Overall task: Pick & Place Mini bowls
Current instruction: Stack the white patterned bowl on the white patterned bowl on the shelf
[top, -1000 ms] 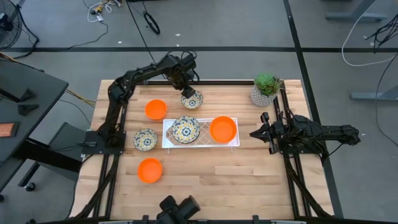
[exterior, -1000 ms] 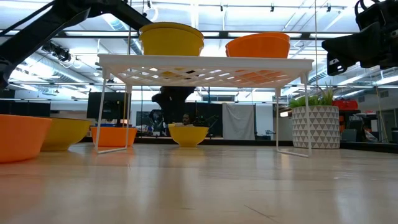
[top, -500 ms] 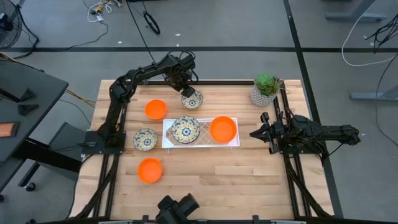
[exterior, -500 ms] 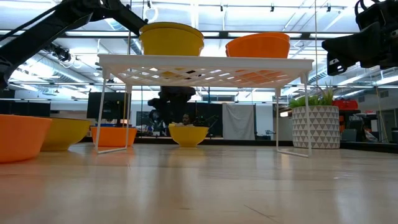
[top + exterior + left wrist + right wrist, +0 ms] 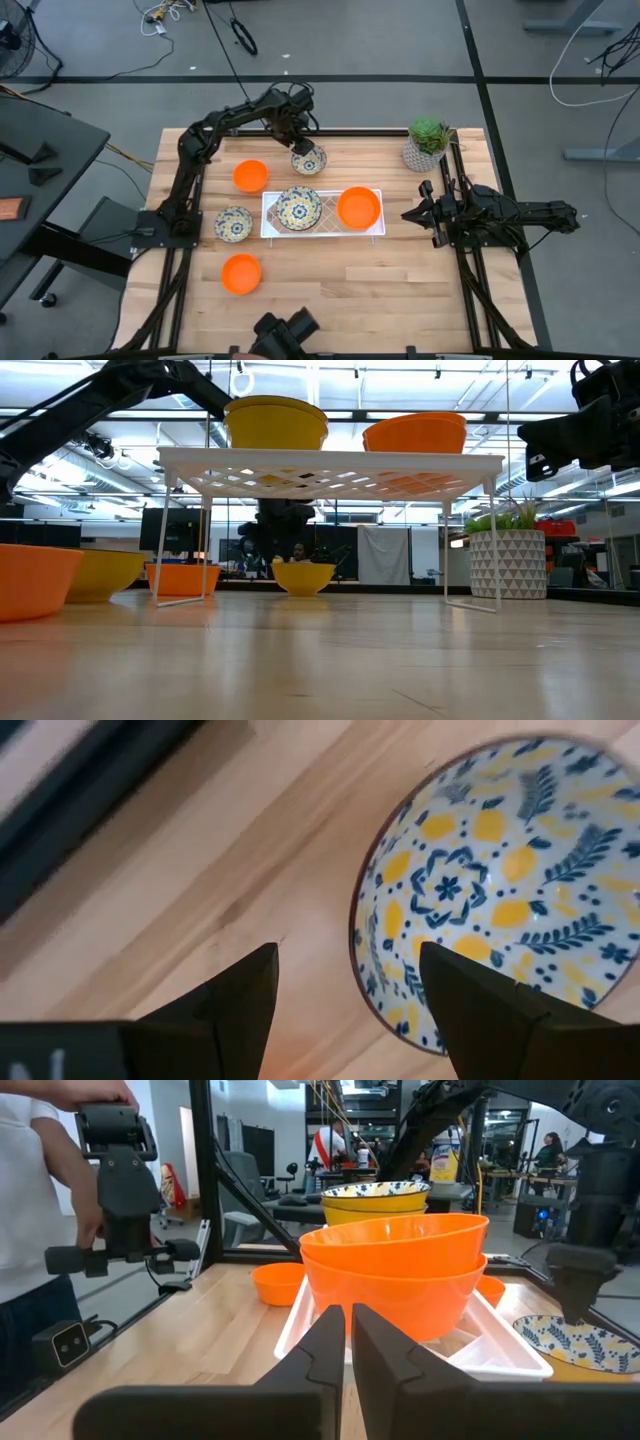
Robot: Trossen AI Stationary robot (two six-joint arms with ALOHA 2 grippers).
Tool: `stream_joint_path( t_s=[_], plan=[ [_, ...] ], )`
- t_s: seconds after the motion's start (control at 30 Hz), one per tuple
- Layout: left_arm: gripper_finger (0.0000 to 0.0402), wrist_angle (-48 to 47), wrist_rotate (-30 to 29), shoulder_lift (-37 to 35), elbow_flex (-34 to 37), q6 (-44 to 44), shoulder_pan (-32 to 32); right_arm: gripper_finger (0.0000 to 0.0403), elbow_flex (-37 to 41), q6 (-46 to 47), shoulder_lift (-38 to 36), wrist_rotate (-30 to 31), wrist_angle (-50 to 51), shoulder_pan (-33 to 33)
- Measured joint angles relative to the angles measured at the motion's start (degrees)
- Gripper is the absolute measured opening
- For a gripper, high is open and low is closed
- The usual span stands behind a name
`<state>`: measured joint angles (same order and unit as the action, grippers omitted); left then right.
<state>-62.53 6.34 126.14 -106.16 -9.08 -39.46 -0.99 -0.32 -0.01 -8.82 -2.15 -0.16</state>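
Observation:
A white mini bowl with blue-and-yellow flowers (image 5: 480, 870) stands on the wooden table near its far edge (image 5: 309, 161). My left gripper (image 5: 347, 952) points down at it, open. One finger (image 5: 470, 995) is over the bowl's inside and the other (image 5: 235, 1000) is outside, over the table, with the rim (image 5: 358, 925) between them. I see no touch. My right gripper (image 5: 407, 213) waits shut at the table's right side (image 5: 348, 1315). A white wire rack (image 5: 372, 231) carries stacked floral bowls (image 5: 298, 208) and stacked orange bowls (image 5: 358, 207).
Loose on the table stand an orange bowl (image 5: 250, 175), a floral bowl (image 5: 234, 222) and another orange bowl (image 5: 240, 273). A potted green plant (image 5: 428, 143) stands at the far right corner. A person (image 5: 40, 1230) holding a device stands at the table's near edge.
My left gripper has sunk a little toward the floral bowl at the far edge and its wrist has rolled slightly. Its fingers stay open. The bowls have kept their places.

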Motion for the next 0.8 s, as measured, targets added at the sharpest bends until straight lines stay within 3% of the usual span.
stream_joint_path(
  t_s=[0.6,0.8],
  plan=[
    [0.0247,0.77,-0.16,0.73,0.06,-0.75,-0.33,0.0027,0.00,-0.01,0.00,0.00,0.00,0.00],
    [0.0219,0.74,-0.18,0.73,0.06,-0.79,-0.33,0.0027,0.00,-0.02,0.00,0.00,0.00,0.00]
  ],
)
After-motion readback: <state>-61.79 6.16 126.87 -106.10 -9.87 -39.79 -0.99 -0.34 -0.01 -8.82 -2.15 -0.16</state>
